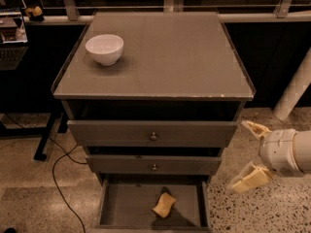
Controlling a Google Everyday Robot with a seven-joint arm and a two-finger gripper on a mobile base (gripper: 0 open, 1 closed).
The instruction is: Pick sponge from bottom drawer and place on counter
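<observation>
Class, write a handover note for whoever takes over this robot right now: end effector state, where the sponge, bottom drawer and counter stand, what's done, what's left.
End effector: open, empty, right of the bottom drawer and higher, touching nothing.
Sponge: lying on the open drawer's floor, near the middle.
Counter: a bowl sits at its far left.
Done: drawer open.
Left: reach in, grasp sponge, lift, set it on the counter.

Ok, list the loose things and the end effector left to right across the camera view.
White bowl on the counter → sponge in the bottom drawer → end effector, open, beyond the counter's right edge and lower down.
</observation>
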